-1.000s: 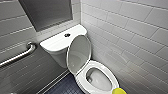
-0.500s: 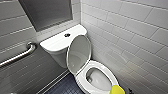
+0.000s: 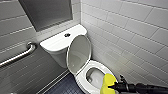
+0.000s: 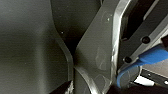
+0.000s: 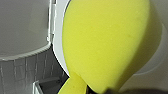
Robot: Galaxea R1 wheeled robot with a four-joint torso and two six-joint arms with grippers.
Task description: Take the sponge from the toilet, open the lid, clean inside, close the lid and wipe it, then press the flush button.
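The white toilet (image 3: 58, 46) stands against the tiled wall. Its lid (image 3: 78, 53) is raised and leans back against the tank. The ring seat (image 3: 82, 80) is down over the open bowl. The round dark flush button (image 3: 67, 35) sits in the tank top. My right gripper (image 3: 112, 87) reaches in from the lower right and is shut on the yellow sponge (image 3: 108, 83). The sponge hangs over the near right part of the bowl rim. In the right wrist view the sponge (image 5: 105, 45) looms large before the white seat and bowl.
A metal grab bar (image 3: 17, 56) runs along the left wall. A dark panel (image 3: 47, 12) hangs above the tank. White tiles (image 3: 130, 37) close in right beside the toilet. Dark tiled floor (image 3: 62, 86) lies left of the bowl. A blue cable (image 4: 152, 56) crosses dark robot parts.
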